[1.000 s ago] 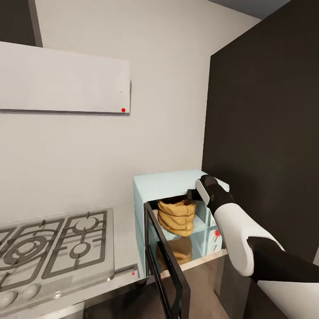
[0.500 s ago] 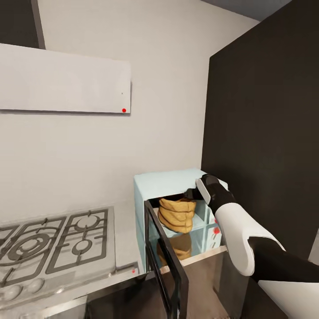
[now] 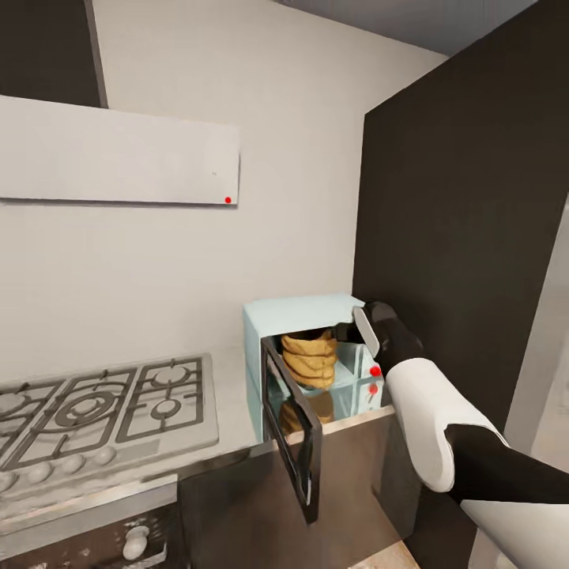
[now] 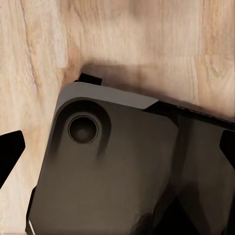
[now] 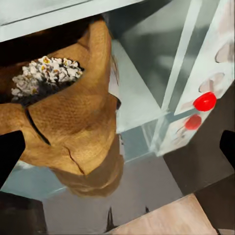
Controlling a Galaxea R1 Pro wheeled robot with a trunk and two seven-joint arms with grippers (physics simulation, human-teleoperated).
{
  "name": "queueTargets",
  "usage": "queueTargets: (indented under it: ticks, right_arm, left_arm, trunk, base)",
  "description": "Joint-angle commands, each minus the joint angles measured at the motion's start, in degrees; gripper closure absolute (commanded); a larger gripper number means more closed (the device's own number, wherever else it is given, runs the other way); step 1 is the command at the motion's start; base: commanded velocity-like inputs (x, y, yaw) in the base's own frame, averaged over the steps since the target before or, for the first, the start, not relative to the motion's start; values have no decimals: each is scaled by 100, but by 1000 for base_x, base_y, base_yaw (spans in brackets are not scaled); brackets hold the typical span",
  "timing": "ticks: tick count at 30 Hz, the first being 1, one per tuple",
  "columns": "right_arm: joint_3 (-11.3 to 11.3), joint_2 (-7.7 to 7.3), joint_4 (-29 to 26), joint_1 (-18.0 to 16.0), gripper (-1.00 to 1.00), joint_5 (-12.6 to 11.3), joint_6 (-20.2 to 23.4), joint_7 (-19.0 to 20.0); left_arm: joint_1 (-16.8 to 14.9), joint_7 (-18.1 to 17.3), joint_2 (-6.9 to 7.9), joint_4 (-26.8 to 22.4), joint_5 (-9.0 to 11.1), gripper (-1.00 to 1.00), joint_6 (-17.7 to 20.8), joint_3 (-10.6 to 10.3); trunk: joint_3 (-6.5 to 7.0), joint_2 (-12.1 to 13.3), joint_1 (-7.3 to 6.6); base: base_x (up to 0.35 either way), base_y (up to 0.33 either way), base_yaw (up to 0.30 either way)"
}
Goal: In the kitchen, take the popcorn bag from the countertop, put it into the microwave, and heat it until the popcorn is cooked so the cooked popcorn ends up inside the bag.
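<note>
The brown popcorn bag (image 3: 308,359) sits inside the little blue microwave (image 3: 296,316), which stands on the grey countertop (image 3: 229,427) beside the stove (image 3: 103,403). The microwave door (image 3: 294,438) hangs wide open toward the robot. In the right wrist view the bag (image 5: 68,122) looks full at the top with a small heap of pale popcorn (image 5: 44,76), and a red button (image 5: 204,101) glows on the white panel next to it. The right gripper (image 3: 348,332) is up at the top front edge of the microwave, just beside the bag. Its two dark fingers (image 5: 11,149) show at the far sides of the right wrist view, spread wide apart, with nothing between them. The left wrist view looks down on the wood floor (image 4: 122,39) and a dark part of the robot's base (image 4: 107,166); the left jaws look spread too, holding nothing. The bag seems to be in place, so the next job is probably to shut the door. To do that well, the arm should come out slowly, keep clear of the bag so it does not tip, then push the door gently until it closes.
</note>
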Motion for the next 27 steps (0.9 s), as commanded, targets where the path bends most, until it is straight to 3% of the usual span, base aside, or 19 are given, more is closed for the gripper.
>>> queueTargets:
  ticks: [1, 6, 10, 13, 15, 18, 19, 20, 23, 27]
  right_arm:
    - [-26, 7, -60, -4, -100, 5, 21, -16]
    - [-27, 17, -1117, -4, -100, -2, 320, -16]
    - [-15, -28, -1190, 28, -100, -11, 519, -16]
    - [-15, -97, -1184, 287, -100, -6, 518, 121]
    - [-5, -189, -1185, 423, -100, 0, 486, 402]
    - [20, -497, -1207, 664, -100, 6, 233, 954]
    - [155, -620, -1217, 782, -100, 11, 142, 1213]
    - [525, -849, -1255, 947, -100, 14, -25, 1578]
    - [1093, -1216, -1256, 1183, -100, 2, -613, 2200]
    - [1258, -1311, -1151, 1501, -100, -27, -1609, 2491]
  left_arm:
    - [-1, -2, 0, -5, 24, -100, -9, 7]
    - [-1, -3, 0, -8, 24, -100, -9, 4]
    - [-1, -3, 0, -9, 23, -100, -9, -1]
    - [-1, -3, 0, -9, 24, -100, -9, -2]
    - [-1, -3, 0, -10, 24, -100, -9, -2]
    - [-1, -3, 0, -10, 23, -100, -9, -9]
    - [-1, -3, 0, -10, 22, -100, -9, -10]
    - [-1, -3, 0, -10, 18, -100, -9, -10]
    - [-1, -2, 0, -10, 17, -100, -9, -10]
    - [-1, -3, 0, -8, 19, -100, -9, -11]
  trunk:
    - [-8, -6, -2]
    - [-8, -6, -2]
    - [-8, -6, -2]
    - [-8, -6, -2]
    - [-8, -6, -2]
    - [-8, -6, -2]
    - [-8, -6, -2]
    - [-8, -6, -2]
    - [-8, -6, -2]
    - [-8, -6, -2]
  base:
    - [-250, 0, 0]
    - [-58, 0, 0]
    - [-2, 0, 0]
    - [0, 0, 0]
    - [0, 0, 0]
    - [0, 0, 0]
    - [0, 0, 0]
    - [0, 0, 0]
    - [0, 0, 0]
    - [0, 0, 0]
